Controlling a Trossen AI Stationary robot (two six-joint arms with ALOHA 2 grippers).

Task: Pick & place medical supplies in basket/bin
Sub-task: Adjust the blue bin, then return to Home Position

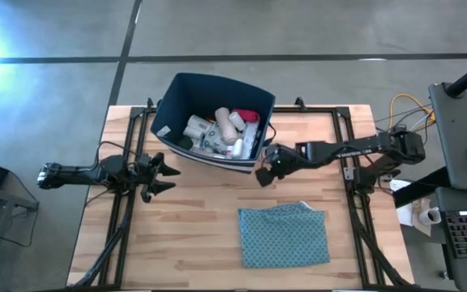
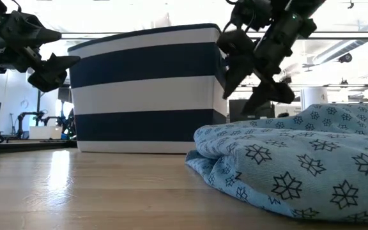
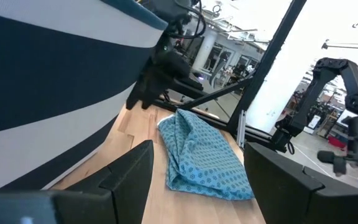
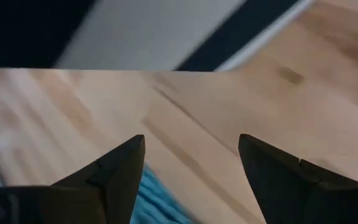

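Note:
The basket [image 1: 171,109], a dark navy tub with white stripes [image 2: 145,96], stands at the far middle of the table, and several medical supplies [image 1: 221,130] lie inside it: white bottles, rolls, a red item. My right gripper [image 1: 264,170] hangs open just off the basket's near right corner, above bare wood [image 4: 191,149], pointing down at a slant with nothing between its fingers. My left gripper [image 1: 167,177] waits open and level at the table's left, beside the basket's near left corner [image 3: 191,186].
A folded teal cloth with a snowflake pattern [image 1: 284,235] lies on the table near the front, right of centre [image 2: 299,160]. Black frame rails [image 1: 128,162] run along both sides of the table. Bare wood lies between the basket and the cloth.

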